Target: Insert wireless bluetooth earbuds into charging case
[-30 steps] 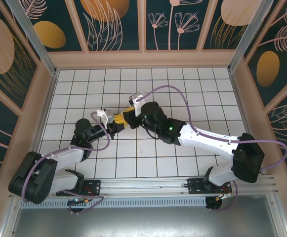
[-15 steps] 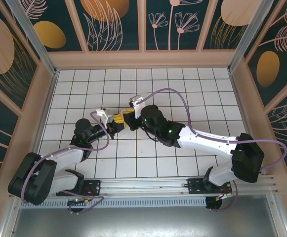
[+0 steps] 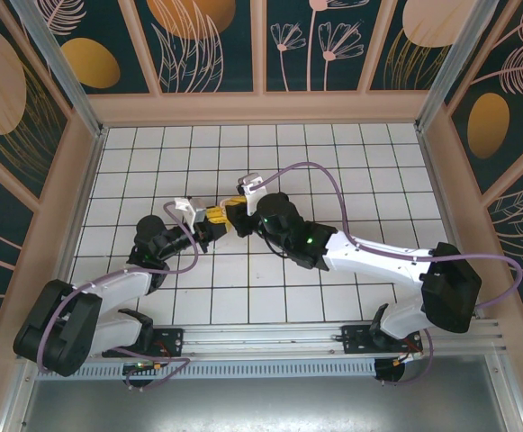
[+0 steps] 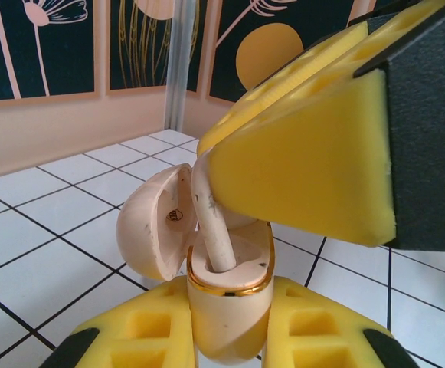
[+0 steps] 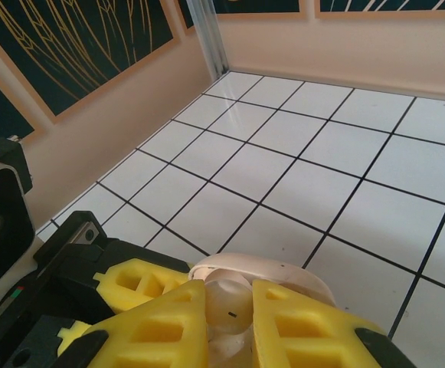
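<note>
The right gripper [image 5: 227, 308], black with yellow foam pads, is clamped on a small pale pink earbud [image 4: 216, 239] and points it stem-first down into an egg-shaped, cream-pink charging case [image 4: 224, 314] with a gold rim. In the left wrist view the stem's lower end is already inside the rim, while the bud's head is hidden between the pads.

Opposite it, the left gripper [image 4: 230, 349], fitted with the same yellow foam, is closed around the case's lower body. It holds the case upright above the white-tiled desk [image 3: 333, 162], with its hinged lid [image 4: 155, 222] swung open to one side.

Over the past second the right gripper has barely moved, as the overhead view shows, and the two now meet near the middle of the desk. The earbud was already right at the case, and its stem is now in the mouth of the well.

The insertion looks partly made. The stem seems to lean a little against the rim, so it probably still has to be pressed straight down before the earbud is let go. Whether a second earbud already sits in the case cannot be told.
</note>
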You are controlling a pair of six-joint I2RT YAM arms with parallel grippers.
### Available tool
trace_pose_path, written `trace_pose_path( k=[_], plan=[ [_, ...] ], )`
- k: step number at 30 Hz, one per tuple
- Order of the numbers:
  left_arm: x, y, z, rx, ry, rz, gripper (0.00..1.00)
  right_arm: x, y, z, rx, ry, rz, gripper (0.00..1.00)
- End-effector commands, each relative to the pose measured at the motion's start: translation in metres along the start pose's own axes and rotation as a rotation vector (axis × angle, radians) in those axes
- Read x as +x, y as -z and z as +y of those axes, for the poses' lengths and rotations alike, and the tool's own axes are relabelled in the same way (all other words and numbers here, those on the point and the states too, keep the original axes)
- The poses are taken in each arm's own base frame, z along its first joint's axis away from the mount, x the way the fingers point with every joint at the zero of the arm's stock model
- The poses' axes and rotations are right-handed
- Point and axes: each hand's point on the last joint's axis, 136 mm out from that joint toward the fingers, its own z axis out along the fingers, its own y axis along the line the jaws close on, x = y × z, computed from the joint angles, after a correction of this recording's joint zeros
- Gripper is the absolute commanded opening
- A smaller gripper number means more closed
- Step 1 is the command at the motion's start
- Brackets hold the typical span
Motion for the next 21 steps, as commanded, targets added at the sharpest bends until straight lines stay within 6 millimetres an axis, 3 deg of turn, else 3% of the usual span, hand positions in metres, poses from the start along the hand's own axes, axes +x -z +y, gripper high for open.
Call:
trace_pose_path(
  k=[1,21],
  plan=[
    [-0.036,-0.002,-0.007,0.023,-0.068,-0.093,0.15,0.022,-0.003,0.005,-0.019,0.048,0.055,0.18],
    [-0.042,0.001,-0.009,0.017,-0.071,-0.1,0.15,0.04,0.0,0.011,-0.031,0.174,0.105,0.18]
  ],
)
